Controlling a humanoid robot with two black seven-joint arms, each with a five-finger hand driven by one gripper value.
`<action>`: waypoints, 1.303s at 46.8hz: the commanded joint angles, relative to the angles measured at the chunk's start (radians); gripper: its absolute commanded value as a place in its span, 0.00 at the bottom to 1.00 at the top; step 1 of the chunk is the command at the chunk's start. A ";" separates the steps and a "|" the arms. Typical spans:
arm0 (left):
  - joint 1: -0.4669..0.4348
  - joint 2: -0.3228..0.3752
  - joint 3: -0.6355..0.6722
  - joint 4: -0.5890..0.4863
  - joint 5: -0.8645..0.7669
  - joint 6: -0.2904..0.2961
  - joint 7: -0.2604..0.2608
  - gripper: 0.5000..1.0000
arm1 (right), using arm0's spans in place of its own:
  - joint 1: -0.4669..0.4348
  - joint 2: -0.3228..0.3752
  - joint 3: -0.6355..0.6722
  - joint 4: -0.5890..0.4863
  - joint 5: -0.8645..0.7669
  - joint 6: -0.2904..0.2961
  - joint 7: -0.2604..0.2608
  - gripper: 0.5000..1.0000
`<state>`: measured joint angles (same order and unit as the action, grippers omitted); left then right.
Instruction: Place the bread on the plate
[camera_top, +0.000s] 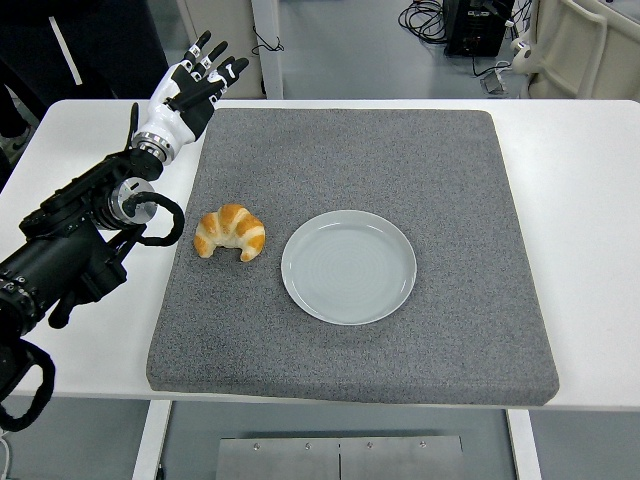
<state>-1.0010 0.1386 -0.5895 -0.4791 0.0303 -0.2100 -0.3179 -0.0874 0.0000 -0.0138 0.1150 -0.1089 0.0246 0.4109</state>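
One golden curved croissant (231, 232) lies on the grey felt mat (420, 150), just beside the round pale-grey plate (349, 266), at its 9 o'clock.
Left white-and-black hand (188, 92) raised at mat's 10 o'clock corner, fingers spread, holding nothing.

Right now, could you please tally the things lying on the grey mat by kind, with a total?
Croissant: 1
Plate: 1
Total on the grey mat: 2
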 joint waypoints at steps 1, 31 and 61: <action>-0.005 0.035 0.020 -0.044 0.000 0.030 0.003 0.94 | 0.000 0.000 0.000 0.000 0.000 0.000 0.000 1.00; -0.071 0.295 0.313 -0.254 0.278 0.038 0.003 0.94 | 0.000 0.000 0.000 0.000 0.000 0.000 0.000 1.00; -0.076 0.527 0.335 -0.590 0.783 0.029 0.057 0.94 | 0.000 0.000 0.000 0.000 0.000 0.000 0.000 1.00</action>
<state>-1.0796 0.6650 -0.2537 -1.0668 0.7439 -0.1808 -0.2565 -0.0874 0.0000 -0.0138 0.1150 -0.1089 0.0246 0.4111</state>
